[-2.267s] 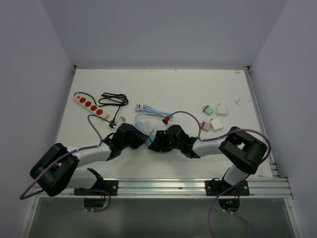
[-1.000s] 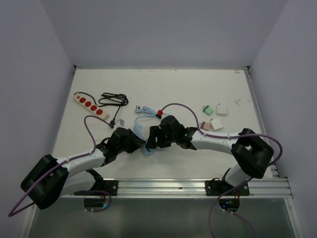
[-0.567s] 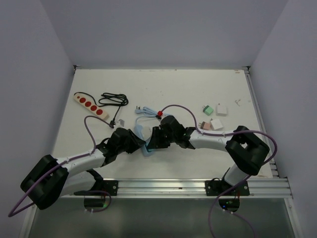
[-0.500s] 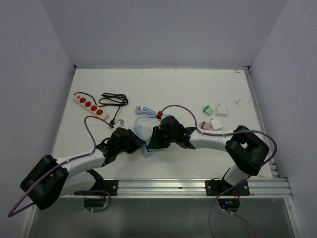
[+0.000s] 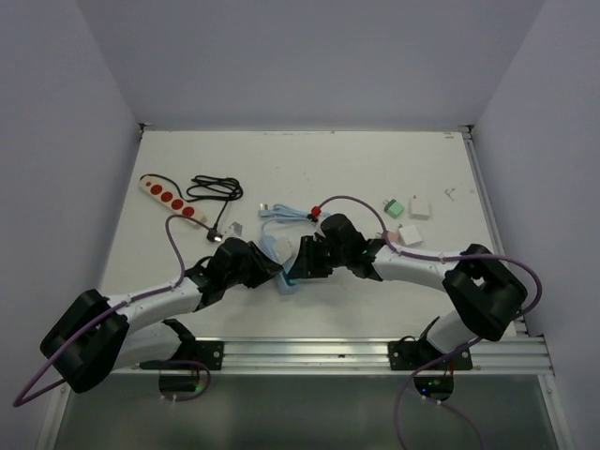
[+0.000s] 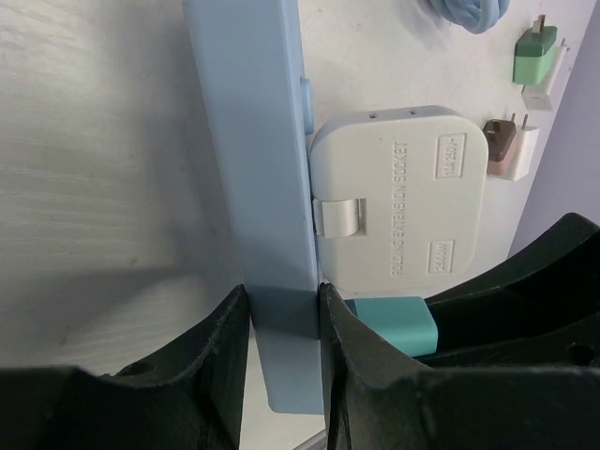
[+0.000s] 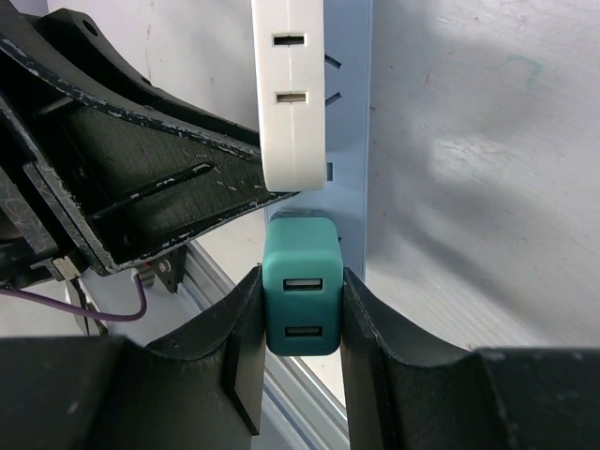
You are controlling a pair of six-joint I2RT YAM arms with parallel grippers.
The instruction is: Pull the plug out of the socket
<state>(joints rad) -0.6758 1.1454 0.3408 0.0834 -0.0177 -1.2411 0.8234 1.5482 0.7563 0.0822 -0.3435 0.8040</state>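
Note:
A light blue power strip (image 6: 258, 187) stands on edge on the table, and my left gripper (image 6: 281, 309) is shut on its end. A white folding extension socket (image 6: 398, 197) and a teal USB charger plug (image 7: 300, 309) sit on the strip's face. My right gripper (image 7: 300, 281) is shut on the teal plug, which rests against the strip (image 7: 349, 141). Its prongs are hidden. In the top view both grippers meet at the strip (image 5: 286, 278), the left gripper (image 5: 276, 272) facing the right gripper (image 5: 298, 270).
A beige strip with red sockets (image 5: 172, 199) and a black cable (image 5: 214, 190) lie at the far left. The blue strip's cable (image 5: 281, 213) coils behind it. Small green (image 5: 393, 207), white (image 5: 419, 207) and pink-white (image 5: 405, 236) adapters lie to the right.
The left gripper is still shut on the strip, and the right gripper has closed on the teal plug. The right arm's elbow has moved right.

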